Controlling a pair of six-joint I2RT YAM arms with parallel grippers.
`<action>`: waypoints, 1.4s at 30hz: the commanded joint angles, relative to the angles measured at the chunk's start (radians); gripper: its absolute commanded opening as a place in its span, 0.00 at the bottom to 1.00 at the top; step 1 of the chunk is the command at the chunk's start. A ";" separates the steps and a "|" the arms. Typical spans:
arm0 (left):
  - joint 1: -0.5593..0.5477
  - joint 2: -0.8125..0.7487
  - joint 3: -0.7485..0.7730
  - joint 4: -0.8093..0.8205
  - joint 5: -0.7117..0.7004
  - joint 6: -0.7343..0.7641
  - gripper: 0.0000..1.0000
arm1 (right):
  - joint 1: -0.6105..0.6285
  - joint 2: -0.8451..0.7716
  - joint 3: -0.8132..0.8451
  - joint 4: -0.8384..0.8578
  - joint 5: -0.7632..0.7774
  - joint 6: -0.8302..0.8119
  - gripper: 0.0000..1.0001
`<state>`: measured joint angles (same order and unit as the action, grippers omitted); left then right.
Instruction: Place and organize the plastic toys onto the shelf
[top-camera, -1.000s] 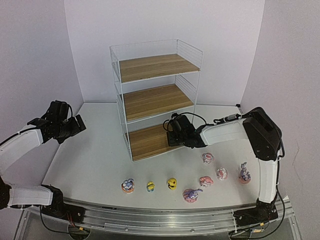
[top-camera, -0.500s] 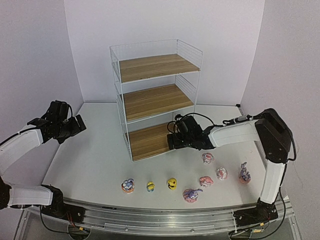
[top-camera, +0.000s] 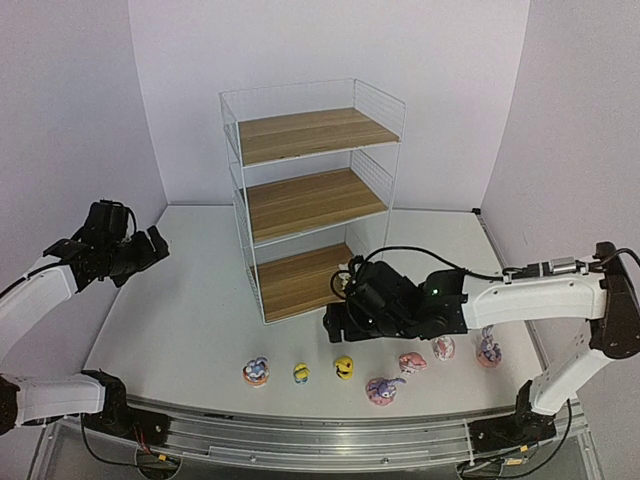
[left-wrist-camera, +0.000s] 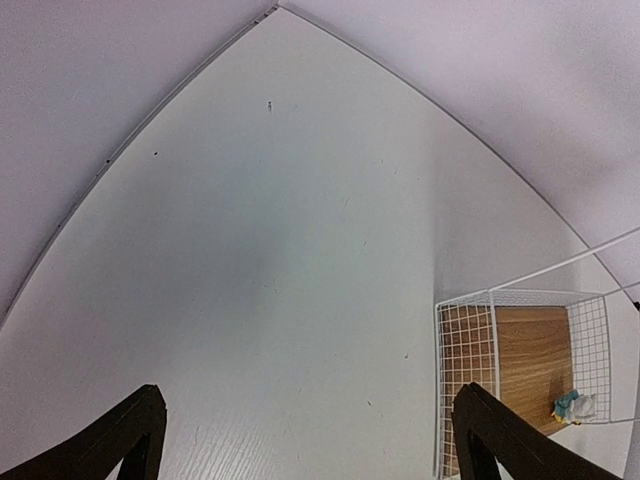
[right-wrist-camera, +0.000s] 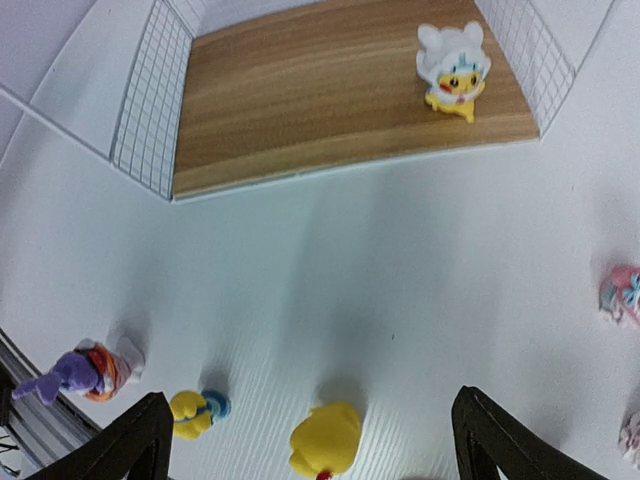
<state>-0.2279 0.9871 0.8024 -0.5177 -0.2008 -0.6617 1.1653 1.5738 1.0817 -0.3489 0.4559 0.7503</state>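
The shelf (top-camera: 310, 190) stands at the table's back centre. One yellow/white toy (right-wrist-camera: 453, 68) stands on its bottom board (right-wrist-camera: 330, 100); it also shows in the left wrist view (left-wrist-camera: 575, 405). My right gripper (top-camera: 335, 325) is open and empty, low over the table in front of the shelf. In the right wrist view the right gripper (right-wrist-camera: 310, 395) hangs just above a yellow toy (right-wrist-camera: 325, 440), with a small yellow toy (right-wrist-camera: 195, 412) and a purple bunny (right-wrist-camera: 85, 370) to its left. My left gripper (top-camera: 153, 245) is open and empty at the far left.
A row of toys lies along the near edge: purple bunny (top-camera: 256, 372), two yellow ones (top-camera: 301, 373) (top-camera: 344, 367), purple bunny (top-camera: 382, 389), two pink-white ones (top-camera: 411, 362) (top-camera: 443, 347), purple bunny (top-camera: 488, 347). The upper boards are bare.
My right gripper has drawn back from the shelf's bottom board toward the near row of toys. The yellow/white toy stays on the board. The left arm has barely moved.
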 joint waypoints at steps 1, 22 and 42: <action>0.001 -0.014 0.021 -0.023 0.033 -0.012 1.00 | 0.094 0.008 0.019 -0.210 0.125 0.352 0.93; 0.001 -0.012 -0.019 0.020 0.322 0.031 0.99 | 0.231 0.413 0.267 -0.375 0.258 0.939 0.72; 0.001 -0.016 -0.051 0.059 0.411 0.049 0.99 | 0.238 0.459 0.308 -0.439 0.318 1.041 0.57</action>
<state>-0.2279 0.9825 0.7570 -0.4954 0.1895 -0.6273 1.3975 2.0034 1.3400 -0.7553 0.7358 1.6860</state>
